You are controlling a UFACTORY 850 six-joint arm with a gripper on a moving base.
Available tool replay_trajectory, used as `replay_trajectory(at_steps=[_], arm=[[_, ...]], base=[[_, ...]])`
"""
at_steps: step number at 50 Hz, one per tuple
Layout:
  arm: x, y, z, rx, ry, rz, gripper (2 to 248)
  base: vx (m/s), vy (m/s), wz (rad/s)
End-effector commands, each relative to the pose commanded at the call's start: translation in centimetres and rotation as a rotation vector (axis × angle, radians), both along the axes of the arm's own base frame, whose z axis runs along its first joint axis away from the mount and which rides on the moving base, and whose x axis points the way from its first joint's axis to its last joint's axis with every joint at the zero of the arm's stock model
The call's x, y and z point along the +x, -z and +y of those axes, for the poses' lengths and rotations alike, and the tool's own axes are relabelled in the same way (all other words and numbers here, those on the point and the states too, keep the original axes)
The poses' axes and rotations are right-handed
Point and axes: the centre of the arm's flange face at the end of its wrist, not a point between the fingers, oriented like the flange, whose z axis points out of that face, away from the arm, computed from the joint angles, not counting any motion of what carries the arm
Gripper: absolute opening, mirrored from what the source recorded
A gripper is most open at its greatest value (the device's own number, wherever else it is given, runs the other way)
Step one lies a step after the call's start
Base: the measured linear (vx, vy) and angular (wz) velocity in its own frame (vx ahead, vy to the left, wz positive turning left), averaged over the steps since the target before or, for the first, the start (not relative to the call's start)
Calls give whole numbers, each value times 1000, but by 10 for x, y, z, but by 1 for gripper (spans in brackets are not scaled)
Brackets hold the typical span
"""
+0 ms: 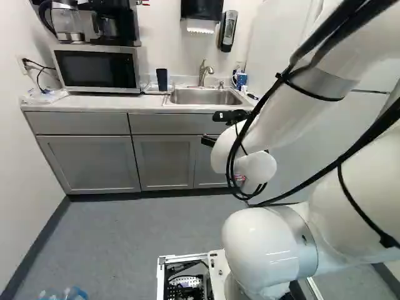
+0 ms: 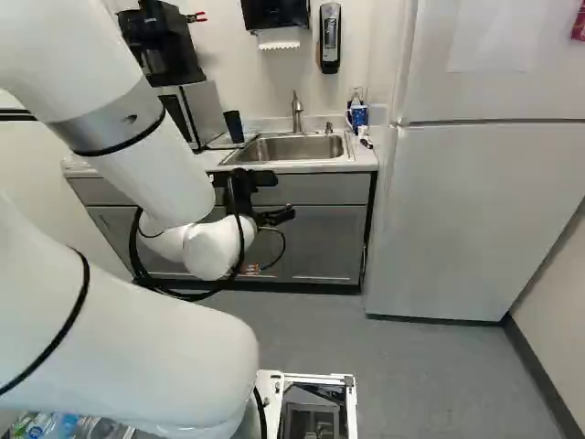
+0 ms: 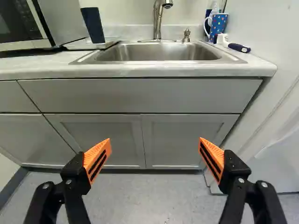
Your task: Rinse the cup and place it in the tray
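A black gripper (image 2: 274,217) is at the arm's end, in front of the sink cabinet in the right base view. In the wrist view the gripper (image 3: 155,156) stands wide open, its orange pads apart with nothing between them. Ahead of it on the counter, a dark blue cup (image 3: 93,25) stands beside the sink, on the microwave's side, at a low tray (image 3: 74,45); the cup (image 1: 162,79) shows in the left base view too. A metal faucet (image 3: 158,21) rises behind the steel sink (image 3: 156,53).
The counter edge (image 3: 140,71) and grey cabinet doors (image 3: 105,135) stand ahead of the gripper. A microwave (image 1: 97,69) is beside the tray. Across the sink are a patterned blue mug (image 3: 217,25) and a brush (image 3: 236,46). A tall white refrigerator (image 2: 466,210) borders the cabinets.
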Motion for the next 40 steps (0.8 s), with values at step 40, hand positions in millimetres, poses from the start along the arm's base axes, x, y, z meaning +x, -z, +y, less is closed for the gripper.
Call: replay_trajectory(at_steps=[40], arm=[[-4,3,1,1,-4,-8,247]], base=[[0,0,0]])
